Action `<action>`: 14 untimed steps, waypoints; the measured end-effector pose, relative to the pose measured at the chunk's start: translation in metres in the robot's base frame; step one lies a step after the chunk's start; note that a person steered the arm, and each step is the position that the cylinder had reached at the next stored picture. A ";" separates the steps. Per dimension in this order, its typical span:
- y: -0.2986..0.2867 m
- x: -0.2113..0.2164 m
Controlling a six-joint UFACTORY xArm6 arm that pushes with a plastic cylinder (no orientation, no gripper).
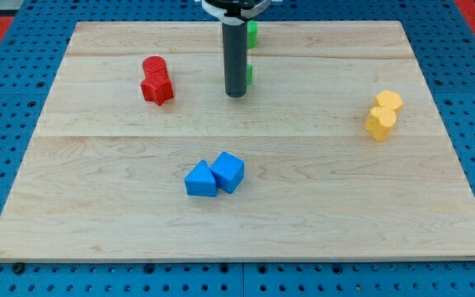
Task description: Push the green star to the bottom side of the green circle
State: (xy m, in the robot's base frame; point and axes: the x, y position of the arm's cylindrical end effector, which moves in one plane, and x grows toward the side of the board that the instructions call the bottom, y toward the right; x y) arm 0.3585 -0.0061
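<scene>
Tip touching green star.

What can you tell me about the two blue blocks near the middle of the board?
The blue blocks are two matte, solid-looking pieces lying flat on the wooden board, just below its centre. The one toward the view's left looks wedge-like or triangular; the one toward the view's right looks like a cube turned corner-on. They sit pressed together, side by side. Nothing else touches them: my tip is well above them in the view, apart from them.
</scene>
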 end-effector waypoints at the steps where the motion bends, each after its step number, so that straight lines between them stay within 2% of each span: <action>1: -0.001 -0.004; 7: -0.002 -0.043; 10: 0.026 -0.043; 12: -0.003 -0.043; 14: 0.002 -0.043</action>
State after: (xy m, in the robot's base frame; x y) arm 0.3153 -0.0037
